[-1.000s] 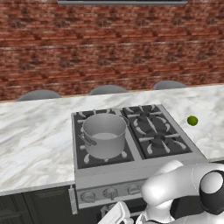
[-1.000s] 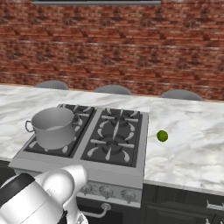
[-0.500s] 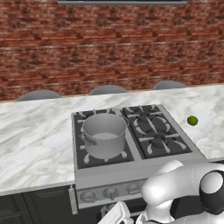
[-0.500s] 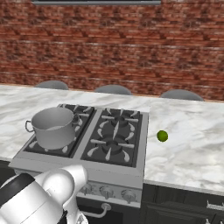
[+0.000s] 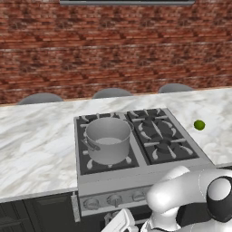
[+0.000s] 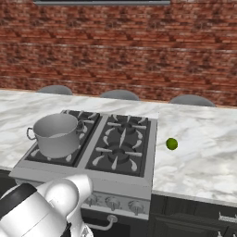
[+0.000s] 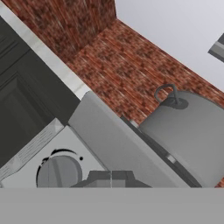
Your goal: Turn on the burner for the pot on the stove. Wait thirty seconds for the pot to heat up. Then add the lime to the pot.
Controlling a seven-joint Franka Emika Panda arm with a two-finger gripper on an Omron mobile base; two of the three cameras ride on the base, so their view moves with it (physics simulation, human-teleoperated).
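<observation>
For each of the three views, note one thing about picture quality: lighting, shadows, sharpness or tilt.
Left base view: even, flat light; the pot shows soft shading and the lime stays sharp. Right base view: the stove has crisp edges and no glare. Hand view: strongly rolled, so the brick wall runs diagonally, and a knob looks close and soft-edged.

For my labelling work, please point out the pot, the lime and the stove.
pot (image 5: 108, 145), left base view, front wall.
lime (image 6: 171, 144), right base view, its middle.
stove (image 6: 121, 144), right base view, right-hand grate.

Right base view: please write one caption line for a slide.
Grey pot on the stove front-left burner, lime on marble counter.
</observation>
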